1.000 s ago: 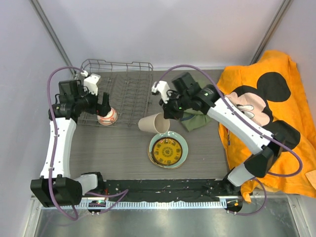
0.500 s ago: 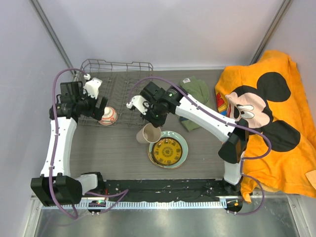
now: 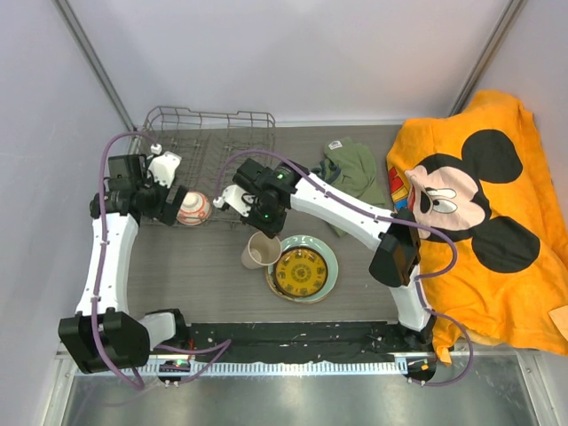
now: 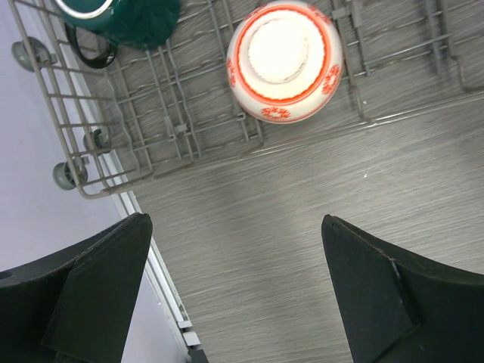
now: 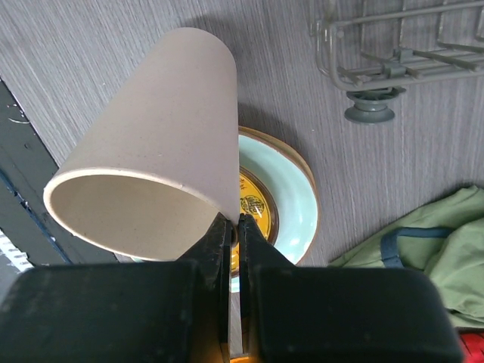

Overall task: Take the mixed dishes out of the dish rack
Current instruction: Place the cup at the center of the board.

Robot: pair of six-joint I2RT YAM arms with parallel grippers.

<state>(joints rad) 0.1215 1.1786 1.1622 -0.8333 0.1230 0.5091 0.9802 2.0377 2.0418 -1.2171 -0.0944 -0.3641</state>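
The grey wire dish rack (image 3: 213, 155) stands at the far left. A red-and-white bowl (image 3: 193, 209) sits upside down at its near edge, also in the left wrist view (image 4: 284, 60), with a dark green mug (image 4: 121, 15) in the rack's corner. My left gripper (image 3: 174, 201) is open and empty (image 4: 234, 295) over the table just outside the rack. My right gripper (image 3: 264, 231) is shut on the rim of the beige cup (image 3: 259, 251), which is held tilted (image 5: 159, 144) beside the pale green plate (image 5: 295, 189) bearing the small yellow plate (image 3: 300, 271). No cream floral plate shows.
An olive-green cloth (image 3: 351, 173) lies right of the rack. A large orange Mickey Mouse towel (image 3: 479, 204) covers the right side. A rack foot and corner (image 5: 370, 106) are close to the right gripper. A black rail (image 3: 293, 333) runs along the near edge.
My right arm has carried the cup left and toward the near side, to the plates' left edge. My left gripper has drawn back leftward from the bowl, which stays in the rack.
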